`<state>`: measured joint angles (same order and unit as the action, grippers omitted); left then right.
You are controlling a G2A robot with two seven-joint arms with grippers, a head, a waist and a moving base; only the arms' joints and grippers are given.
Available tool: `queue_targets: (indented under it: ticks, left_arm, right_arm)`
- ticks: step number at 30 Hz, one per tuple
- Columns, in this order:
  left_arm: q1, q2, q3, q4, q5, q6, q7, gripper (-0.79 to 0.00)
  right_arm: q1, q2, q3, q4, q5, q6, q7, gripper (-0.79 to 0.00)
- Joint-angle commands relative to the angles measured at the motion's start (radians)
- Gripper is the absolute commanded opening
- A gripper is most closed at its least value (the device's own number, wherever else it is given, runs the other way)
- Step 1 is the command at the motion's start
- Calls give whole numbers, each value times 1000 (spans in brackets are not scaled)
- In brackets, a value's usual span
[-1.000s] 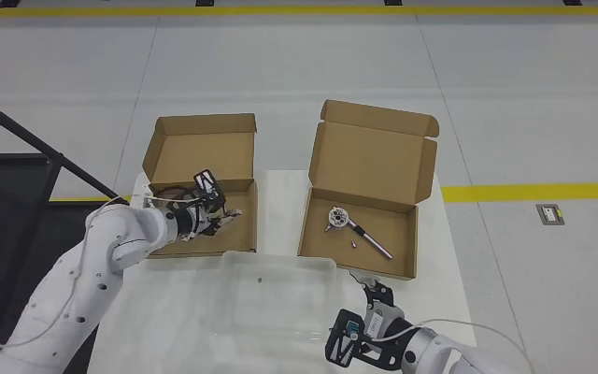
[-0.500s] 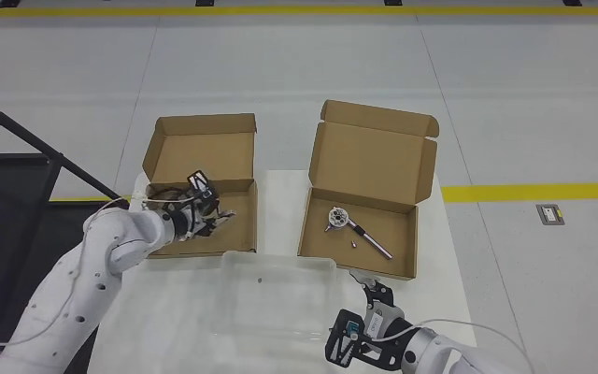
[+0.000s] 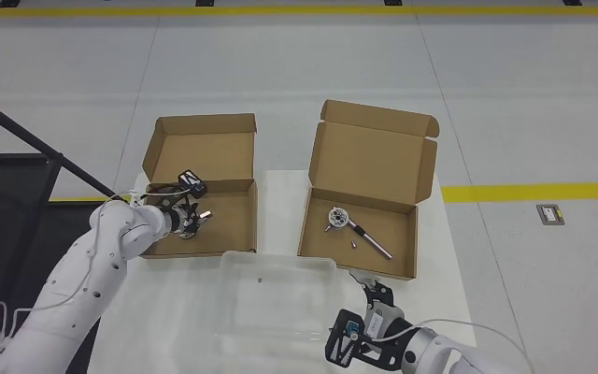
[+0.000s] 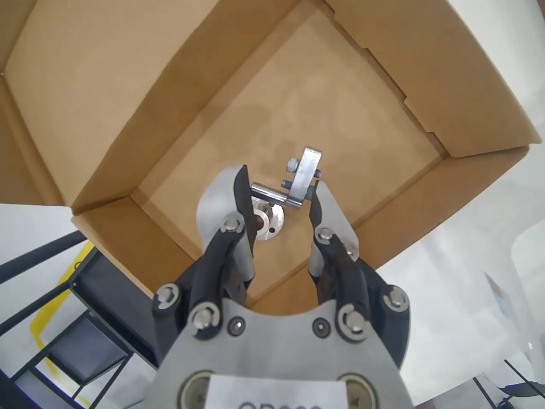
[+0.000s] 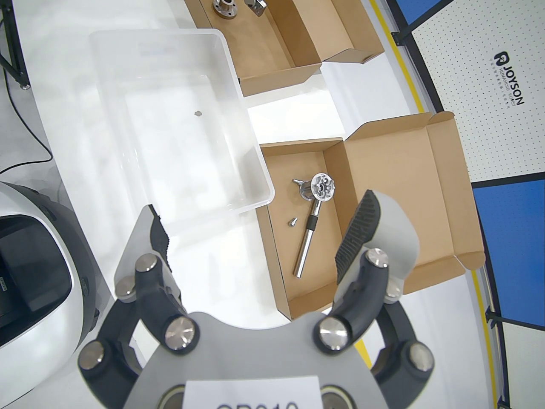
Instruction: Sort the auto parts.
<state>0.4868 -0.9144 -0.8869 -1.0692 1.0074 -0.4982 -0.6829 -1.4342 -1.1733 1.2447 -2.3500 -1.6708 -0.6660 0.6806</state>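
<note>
My left gripper (image 4: 276,189) is shut on a small metal bracket with a pin (image 4: 300,178), held well above the floor of the left cardboard box (image 4: 127,65). A round metal flange (image 4: 266,219) lies on the box floor under the fingers. In the top view this gripper (image 3: 192,220) is over the left box (image 3: 201,150). My right gripper (image 5: 262,206) stands open with nothing in it, at the table's near edge (image 3: 369,292). The right box (image 5: 383,163) holds a round toothed part (image 5: 322,185), a steel rod (image 5: 306,244) and a small screw (image 5: 292,222).
A clear plastic bin (image 3: 280,299) sits at the front centre between the two boxes, with one small speck inside. Both boxes have upright open lids at the back. A black frame (image 3: 37,150) stands left of the table.
My left gripper has moved left and lower over the left box with the bracket in it, turning at the wrist. The right arm has stayed still.
</note>
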Motion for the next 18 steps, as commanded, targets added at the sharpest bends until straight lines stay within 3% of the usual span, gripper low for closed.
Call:
queue_targets:
  ticks: [1,9,18]
  left_arm:
    - [1,1,-1,-1,1,0,1,-785]
    - [21,-5,-2,31,-18,15,22,-785]
    - [-7,-46,44,143,-58,11,65,-785]
  right_arm:
    - [0,0,0,0,0,0,0,0]
    - [0,0,0,0,0,0,0,0]
    - [0,0,0,0,0,0,0,0]
